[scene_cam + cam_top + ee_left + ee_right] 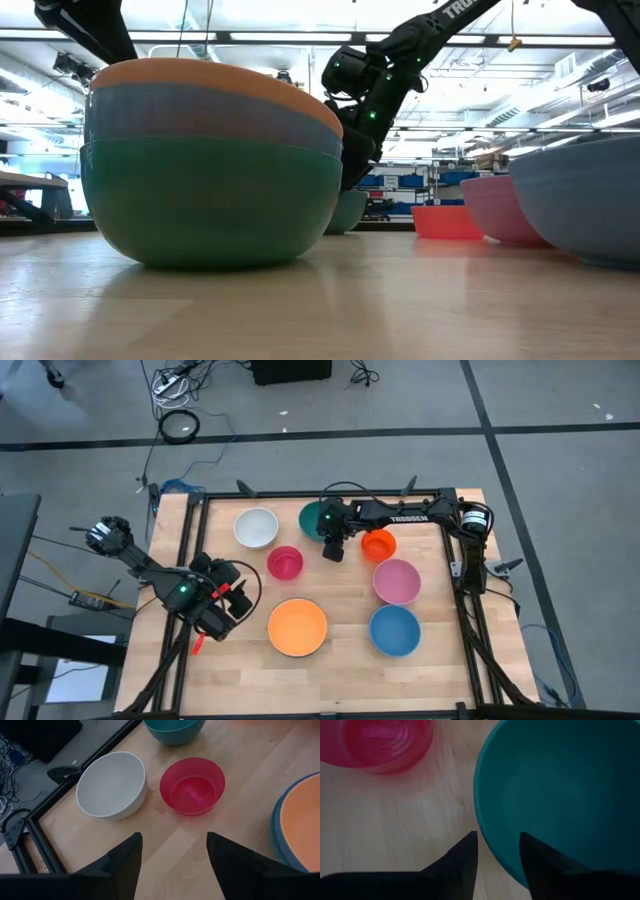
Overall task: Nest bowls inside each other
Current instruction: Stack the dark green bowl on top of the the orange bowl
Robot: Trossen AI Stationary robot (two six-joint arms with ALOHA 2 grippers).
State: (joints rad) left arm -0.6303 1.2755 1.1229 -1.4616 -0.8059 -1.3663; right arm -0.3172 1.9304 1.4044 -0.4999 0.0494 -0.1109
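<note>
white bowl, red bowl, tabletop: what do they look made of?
White bowl: likely plastic, opaque, smooth satin finish; thin even rim, soft sheen, no glaze glare.
Red bowl: likely plastic, translucent and glossier; the wood shows faintly through its wall, with a small label or mark visible in its base.
Tabletop: light wood, butcher-block look; visible grain and plank seams, matte finish.

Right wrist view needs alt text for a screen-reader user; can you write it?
The right gripper straddles the rim of the teal bowl, one finger inside and one outside. A red bowl sits nearby on the wooden table.
</note>
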